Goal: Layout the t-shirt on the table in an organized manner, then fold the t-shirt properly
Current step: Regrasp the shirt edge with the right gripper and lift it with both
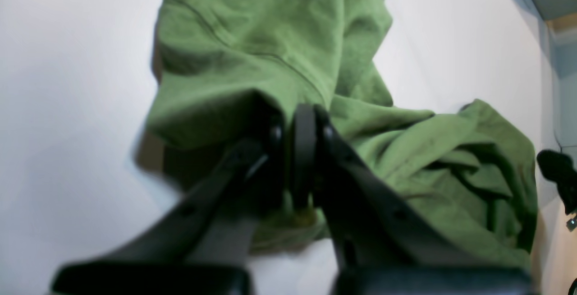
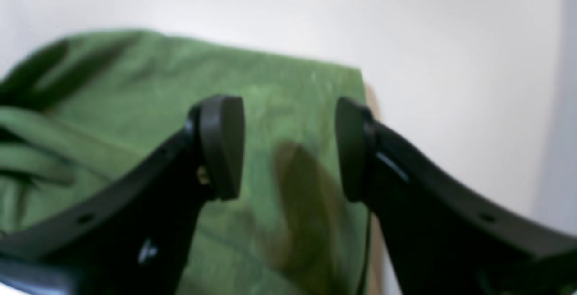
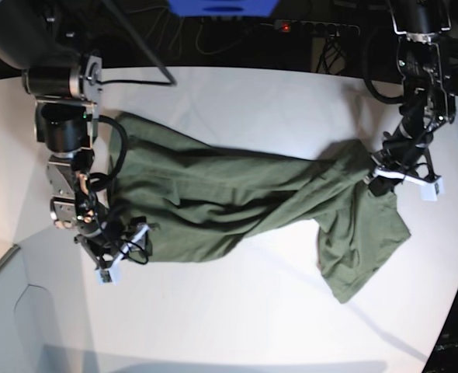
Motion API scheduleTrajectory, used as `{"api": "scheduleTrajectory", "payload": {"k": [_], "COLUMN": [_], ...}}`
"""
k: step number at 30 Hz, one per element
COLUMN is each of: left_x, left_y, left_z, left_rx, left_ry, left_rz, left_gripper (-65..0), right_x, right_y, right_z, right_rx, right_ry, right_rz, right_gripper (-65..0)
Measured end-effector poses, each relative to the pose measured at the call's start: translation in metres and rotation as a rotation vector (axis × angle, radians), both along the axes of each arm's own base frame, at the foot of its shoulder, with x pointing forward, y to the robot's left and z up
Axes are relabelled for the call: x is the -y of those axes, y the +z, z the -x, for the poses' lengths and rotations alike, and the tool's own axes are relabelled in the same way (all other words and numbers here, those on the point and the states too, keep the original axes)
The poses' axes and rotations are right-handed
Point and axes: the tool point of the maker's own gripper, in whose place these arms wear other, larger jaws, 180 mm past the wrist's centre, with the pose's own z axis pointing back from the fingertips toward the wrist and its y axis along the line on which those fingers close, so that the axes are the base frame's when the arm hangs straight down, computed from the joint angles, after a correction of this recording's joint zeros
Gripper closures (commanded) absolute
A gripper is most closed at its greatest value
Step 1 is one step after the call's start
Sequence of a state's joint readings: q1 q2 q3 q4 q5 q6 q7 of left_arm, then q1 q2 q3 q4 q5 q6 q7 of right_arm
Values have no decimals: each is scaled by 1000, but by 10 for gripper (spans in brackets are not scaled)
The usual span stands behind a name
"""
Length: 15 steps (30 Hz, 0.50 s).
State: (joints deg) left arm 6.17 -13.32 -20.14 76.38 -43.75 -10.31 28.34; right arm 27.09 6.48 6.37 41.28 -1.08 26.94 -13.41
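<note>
my left gripper (image 1: 299, 150) is clamped on the t-shirt (image 3: 237, 206), which lies stretched across the table (image 3: 237, 318) toward my right gripper (image 2: 288, 148), whose jaws stand apart just over the other end.

T-shirt (image 3: 237, 202) on the table (image 3: 237, 311), stretched crosswise between right arm's fingers (image 2: 221, 146) and left arm's fingers (image 1: 304, 141).

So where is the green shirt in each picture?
Left wrist: shirt fills the middle, pinched by the left gripper.
Right wrist: shirt lies centre-left, under the open right gripper.
Base: shirt stretches across the middle.
Shared landmark: white table.
</note>
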Motion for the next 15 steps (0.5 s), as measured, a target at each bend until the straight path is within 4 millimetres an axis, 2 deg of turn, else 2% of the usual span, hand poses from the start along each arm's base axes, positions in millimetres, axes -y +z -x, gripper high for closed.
{"api": "scheduleTrajectory", "payload": {"k": [3,6,9,15], "left_x": [0,0,0,0], "left_y": [1,1,1,1], "left_z": [-1,-1,-1,-1], "left_rx": [3,3,4,3], "left_ry": [0,0,0,0], "left_rz": [0,1,1,1], "left_gripper": [-1,-1,-1,-1], "right_x": [6,30,42,43], "right_y": [1,-1,-2,-19], "right_z": [-2,-5,-3,10], "right_rx": [26,49,70,34], "right_ry": [-37,-165,-227,-246], "right_rz": [5,52,73,76], "right_gripper": [-326,-326,-326,-326]}}
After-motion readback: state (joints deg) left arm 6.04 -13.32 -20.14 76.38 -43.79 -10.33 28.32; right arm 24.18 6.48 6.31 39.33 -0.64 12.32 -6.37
